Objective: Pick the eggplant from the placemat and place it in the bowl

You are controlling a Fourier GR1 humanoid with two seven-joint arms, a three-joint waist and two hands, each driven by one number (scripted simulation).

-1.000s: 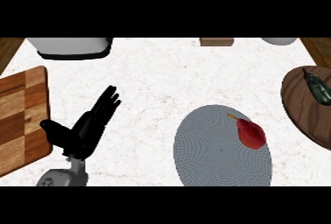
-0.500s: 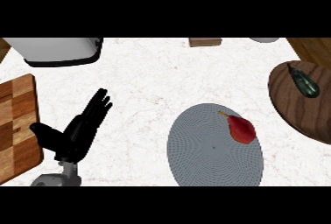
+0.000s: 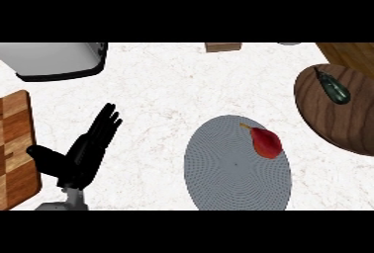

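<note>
Black and straight-fingered, the robot's left hand (image 3: 80,153) shows at the lower left of the head view, fingers stretched up and to the right with the thumb spread out to the left. It is wide open, holds nothing, and touches none of the objects on the white marbled counter (image 3: 168,94). Only this hand shows; the right hand is out of view.

Just left of the hand lies a brown striped wooden cutting board (image 3: 15,148), running off the view's left edge. A white and grey box-shaped appliance (image 3: 55,59) sits at the upper left.

Right of the hand, well apart from it, is a round grey woven placemat (image 3: 234,178). On its upper right part lies a glossy red teardrop-shaped item with a short orange stem (image 3: 266,142), untouched.

Further right, a broad dark wooden board (image 3: 336,118) runs off the right edge; on it, near the top, lies a dark green elongated vegetable (image 3: 335,89). A small brown wooden block (image 3: 223,47) sits at the top edge.
</note>
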